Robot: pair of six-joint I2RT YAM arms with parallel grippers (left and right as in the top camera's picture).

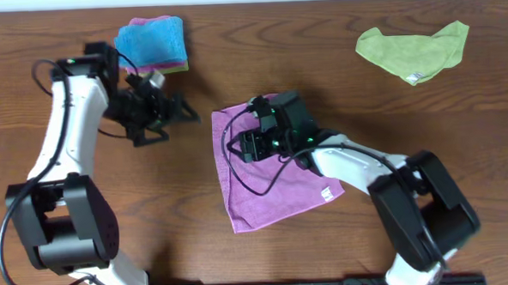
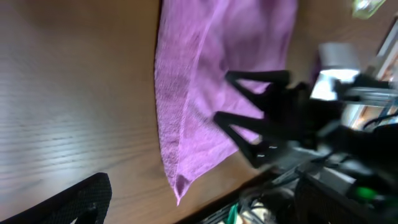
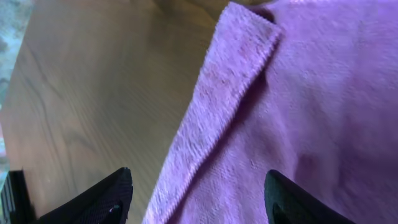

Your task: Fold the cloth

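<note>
Brown wooden table (image 1: 390,111), with the purple square microfibre cloth (image 1: 273,180) spread flat at its centre and a narrow strip doubled over along the cloth's 9 o'clock edge. The right gripper (image 3: 198,180) is held low over that edge, jaws spread, nothing pinched. If only the doubled strip is caught, the fold is likely to be dragged askew. The left gripper (image 1: 177,116), jaws spread and empty, is poised at 10 o'clock, apart from the cloth. A clash of arms is possible if both converge on one corner. The crumpled lime-green cloth (image 1: 413,50) at 2 o'clock and the bright blue folded cloth (image 1: 151,40) at 11 o'clock are judged no obstruction.
</note>
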